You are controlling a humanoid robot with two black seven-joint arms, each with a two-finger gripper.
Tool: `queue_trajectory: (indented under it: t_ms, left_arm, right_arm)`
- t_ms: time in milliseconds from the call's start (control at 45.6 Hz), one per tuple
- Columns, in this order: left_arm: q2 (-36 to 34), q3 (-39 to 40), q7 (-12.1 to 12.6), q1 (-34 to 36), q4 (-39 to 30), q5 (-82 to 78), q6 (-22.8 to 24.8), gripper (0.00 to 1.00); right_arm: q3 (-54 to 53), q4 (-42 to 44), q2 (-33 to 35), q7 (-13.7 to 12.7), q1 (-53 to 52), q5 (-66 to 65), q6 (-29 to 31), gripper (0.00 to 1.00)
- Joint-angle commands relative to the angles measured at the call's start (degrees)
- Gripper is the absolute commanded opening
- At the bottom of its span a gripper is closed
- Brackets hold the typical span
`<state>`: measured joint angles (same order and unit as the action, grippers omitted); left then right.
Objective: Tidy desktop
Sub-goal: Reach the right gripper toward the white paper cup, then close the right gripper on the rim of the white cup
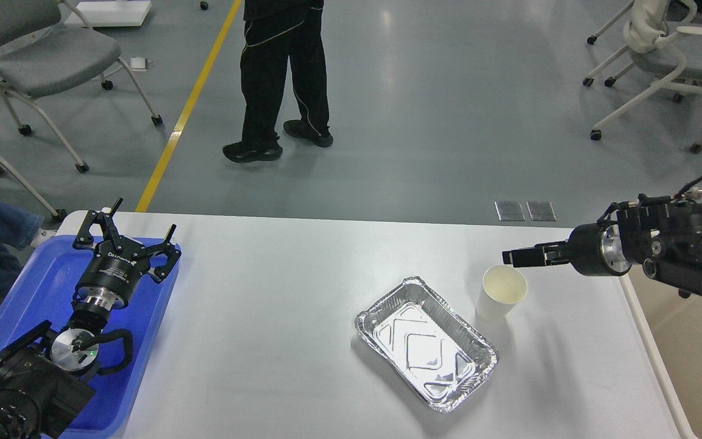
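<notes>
A view from the robot's head looks down on the desktop point(278, 317), a large white-grey tabletop filling the lower part of the scene. 2 loose items sit on its right half: an empty foil tray point(427, 342) lying at an angle, and just beside its upper right corner an upright paper cup point(501, 292), open end up and apparently empty. The right gripper point(512, 257) reaches in from the right, pointing left, its tip just above the cup's rim; it is seen side-on and dark, so whether its fingers are spread or pressed together cannot be told. The left gripper point(120, 235) hangs over a blue plastic tray point(28, 286) at the table's left edge, fingers spread wide and holding nothing. A person's legs point(284, 79) and chairs stand on the grey floor beyond. The step in hand appears to be picking up the cup; next, the right gripper likely needs to lower and close on the cup's wall without tipping it.
</notes>
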<state>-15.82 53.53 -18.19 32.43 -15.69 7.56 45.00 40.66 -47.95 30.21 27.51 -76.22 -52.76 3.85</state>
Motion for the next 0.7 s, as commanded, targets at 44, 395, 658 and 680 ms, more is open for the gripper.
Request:
queue_trajectory:
  t_ms: [44, 395, 658, 680]
  left_arm:
    - [-0.1, 0.0, 0.0, 0.0, 0.0, 0.0, 0.0, 1.0]
    - [0.0, 0.0, 0.0, 0.0, 0.0, 0.0, 0.0, 1.0]
    - [0.0, 0.0, 0.0, 0.0, 0.0, 0.0, 0.0, 1.0]
    - [0.0, 0.0, 0.0, 0.0, 0.0, 0.0, 0.0, 1.0]
  right_arm:
    - [3.1, 4.4, -4.3, 0.0, 3.9, -0.8, -0.6, 1.0]
    - [2.4, 9.5, -5.6, 0.0, 9.3, 0.0, -2.2, 0.99]
    - [2.3, 9.5, -5.9, 0.0, 9.9, 0.4, -4.1, 0.97]
    - [2.2, 9.5, -5.9, 0.1, 9.9, 0.4, -4.4, 0.97]
